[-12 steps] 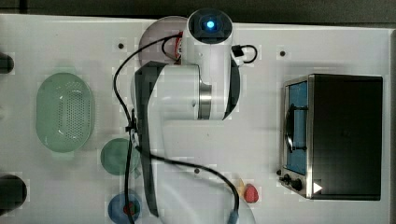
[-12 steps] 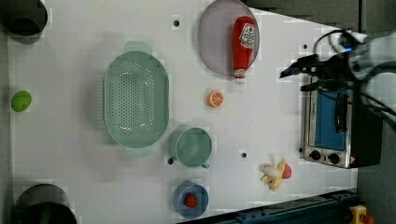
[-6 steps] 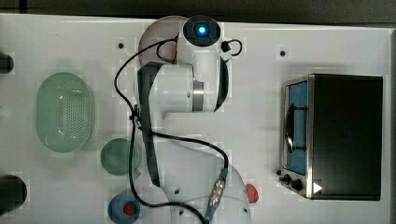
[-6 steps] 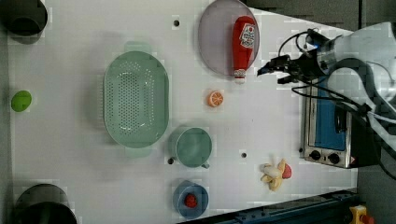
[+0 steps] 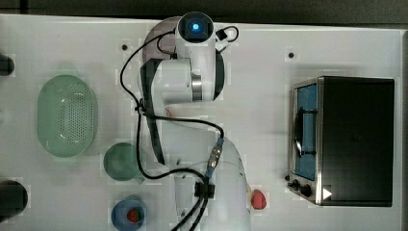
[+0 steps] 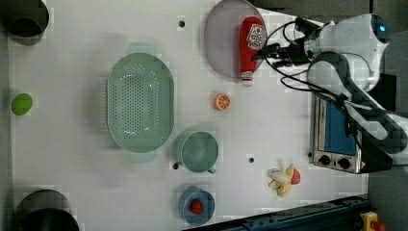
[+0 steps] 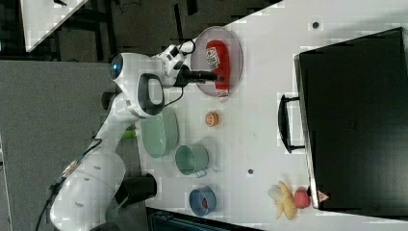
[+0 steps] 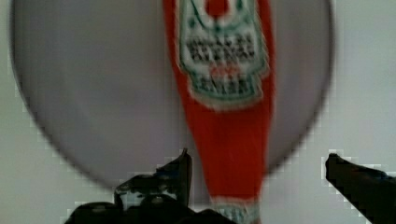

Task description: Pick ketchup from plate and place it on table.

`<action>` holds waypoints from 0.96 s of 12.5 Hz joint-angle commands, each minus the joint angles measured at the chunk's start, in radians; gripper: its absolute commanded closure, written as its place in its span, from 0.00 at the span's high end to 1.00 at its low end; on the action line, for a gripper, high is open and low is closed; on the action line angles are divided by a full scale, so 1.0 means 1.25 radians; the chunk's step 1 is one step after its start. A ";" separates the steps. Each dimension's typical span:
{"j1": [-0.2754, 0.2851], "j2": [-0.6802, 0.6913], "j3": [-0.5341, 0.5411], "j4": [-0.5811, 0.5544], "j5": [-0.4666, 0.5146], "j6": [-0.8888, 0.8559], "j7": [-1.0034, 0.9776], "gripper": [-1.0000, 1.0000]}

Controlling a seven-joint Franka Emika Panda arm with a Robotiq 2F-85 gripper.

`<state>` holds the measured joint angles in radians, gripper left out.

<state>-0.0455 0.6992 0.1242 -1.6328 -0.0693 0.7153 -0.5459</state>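
A: The arm has swung over the plate; the pincer, spread wide, now hovers above the ketchup lying there.

B: I'd straddle the slim neck squarely, then clench before lifting toward the counter.

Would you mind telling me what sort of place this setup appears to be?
Probably a robotics lab bench staged as a toy kitchen: a white table with a robot arm, a toaster oven, and play food like the ketchup.
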 commanded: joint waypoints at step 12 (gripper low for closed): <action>0.013 0.148 -0.008 0.148 -0.016 0.101 -0.031 0.85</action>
<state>-0.0238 0.8965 0.1221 -1.4912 -0.0892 0.8286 -0.5557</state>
